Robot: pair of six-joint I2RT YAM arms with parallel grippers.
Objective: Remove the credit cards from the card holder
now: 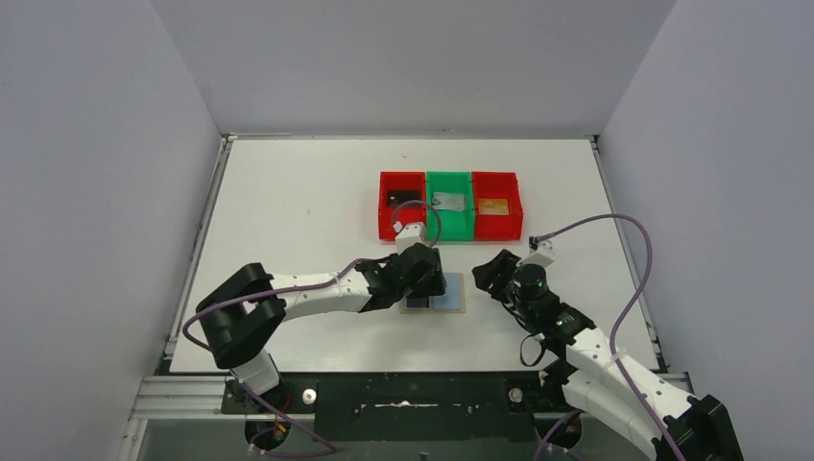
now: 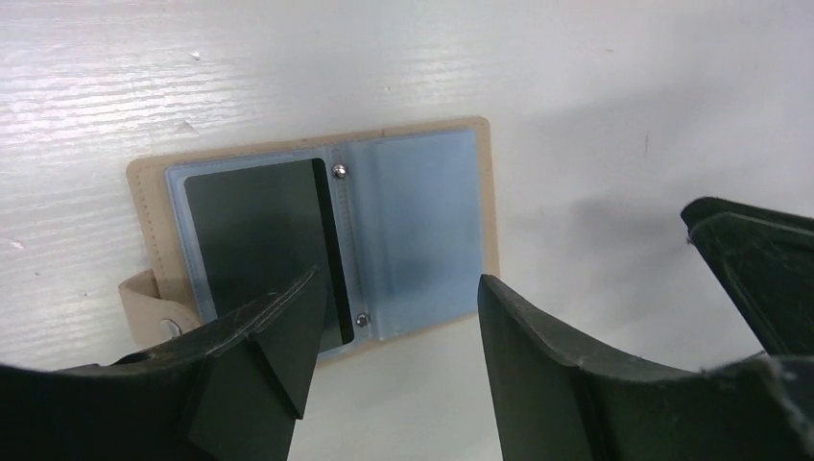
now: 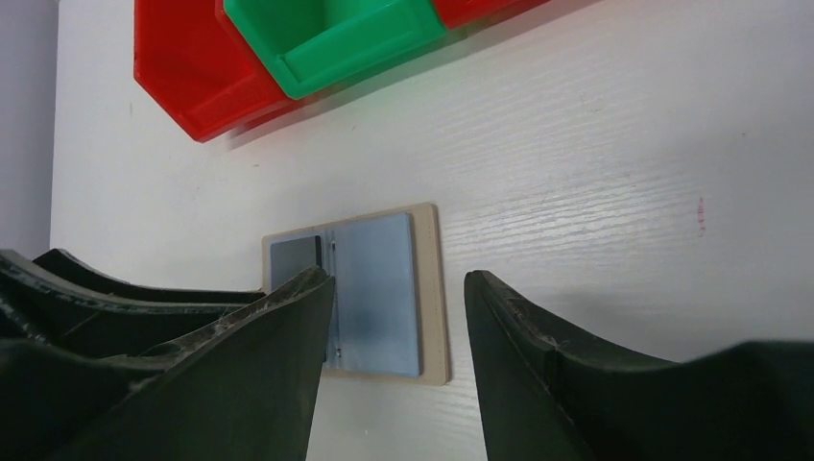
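The left gripper [image 1: 429, 280] hangs low over the open card holder [image 1: 451, 296] with its jaws apart and nothing between them. In the left wrist view one fingertip [image 2: 288, 322] overlaps the near edge of a black card [image 2: 254, 235]; whether it touches cannot be told. The right gripper [image 1: 491, 275] sits just to the right of the holder, low above the white table [image 1: 288, 192], its jaws likewise spread and empty.

At the far middle of the table three bins stand in a row, side walls touching: a left red bin [image 1: 384, 206], a green bin [image 1: 451, 230] and a right red bin [image 1: 518, 206]. The left red bin holds a second black card [image 1: 404, 198], the green bin a silver-grey card [image 1: 448, 201], and the right red bin a gold-orange card [image 1: 493, 206].

The card holder lies flat between the two grippers, nearer the arms than the bins and apart from them, its pale blue lining facing up inside a tan border. The black card sits in the left sleeve as the left wrist camera sees it; the right sleeve shows plain blue. A closure tab [image 2: 144, 298] juts from the holder's left side, and two small metal studs [image 2: 339, 171] mark the spine
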